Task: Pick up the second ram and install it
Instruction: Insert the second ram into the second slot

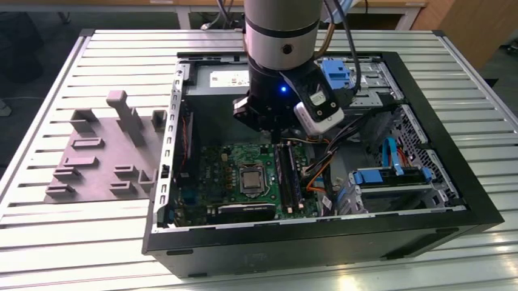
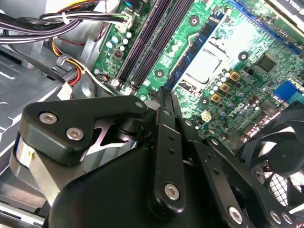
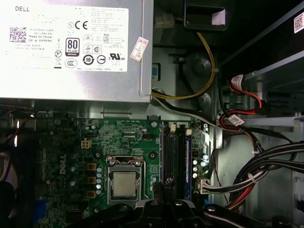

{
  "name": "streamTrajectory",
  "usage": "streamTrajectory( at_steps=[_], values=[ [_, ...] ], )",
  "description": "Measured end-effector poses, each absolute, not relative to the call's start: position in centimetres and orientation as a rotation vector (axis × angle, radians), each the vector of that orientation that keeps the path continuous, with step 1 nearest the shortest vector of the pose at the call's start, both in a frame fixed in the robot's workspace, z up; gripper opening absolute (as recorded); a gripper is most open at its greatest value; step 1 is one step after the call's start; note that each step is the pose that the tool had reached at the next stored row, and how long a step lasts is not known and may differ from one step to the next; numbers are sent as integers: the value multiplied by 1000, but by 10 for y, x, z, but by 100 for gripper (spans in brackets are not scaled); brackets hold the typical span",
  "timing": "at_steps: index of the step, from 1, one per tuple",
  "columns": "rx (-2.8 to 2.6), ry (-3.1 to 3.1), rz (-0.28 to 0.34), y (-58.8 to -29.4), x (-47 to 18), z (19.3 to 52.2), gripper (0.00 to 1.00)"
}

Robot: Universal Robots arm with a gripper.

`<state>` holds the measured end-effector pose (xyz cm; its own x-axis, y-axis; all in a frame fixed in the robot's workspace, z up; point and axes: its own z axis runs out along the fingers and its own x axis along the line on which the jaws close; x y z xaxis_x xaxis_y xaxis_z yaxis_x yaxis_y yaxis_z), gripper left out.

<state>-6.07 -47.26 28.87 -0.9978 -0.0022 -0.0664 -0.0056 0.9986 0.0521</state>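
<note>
Black and thin, the second ram looks held above the motherboard (we judge), running lengthwise from beneath the clenched gripper.

So in the exterior view the arm blocks part of the power supply, and the gripper sits over the far end of the memory slots. In the second wrist view the fan gets chopped by the picture's edge. Honestly, it's hard to tell, but the second ram looks gripped, not seated. It's all thin, dark and tucked behind black metal.
</note>
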Motion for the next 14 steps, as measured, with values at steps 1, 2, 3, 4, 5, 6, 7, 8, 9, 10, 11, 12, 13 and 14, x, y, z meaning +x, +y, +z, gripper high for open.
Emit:
streamTrajectory(
  at_steps=[1,2,3,4,5,6,7,8,9,10,11,12,13,14],
  values=[
    [-6,3074,81,-473,-61,288,12],
    [-6,3074,81,-473,-61,288,12],
    [-6,3074,81,-473,-61,287,12],
    [-6,3074,81,-473,-61,287,12],
    [-6,3074,81,-473,-61,287,12],
    [-6,3074,81,-473,-61,286,12],
    [-6,3074,81,-473,-61,286,12],
    [-6,3074,80,-473,-61,286,12],
    [-6,3074,81,-473,-61,285,12],
    [-6,3074,81,-473,-61,285,12],
    [-6,3074,81,-473,-61,285,12],
    [-6,3074,81,-473,-61,284,12],
    [-6,3074,81,-473,-61,284,12],
    [-6,3074,81,-473,-61,283,12]
  ],
)
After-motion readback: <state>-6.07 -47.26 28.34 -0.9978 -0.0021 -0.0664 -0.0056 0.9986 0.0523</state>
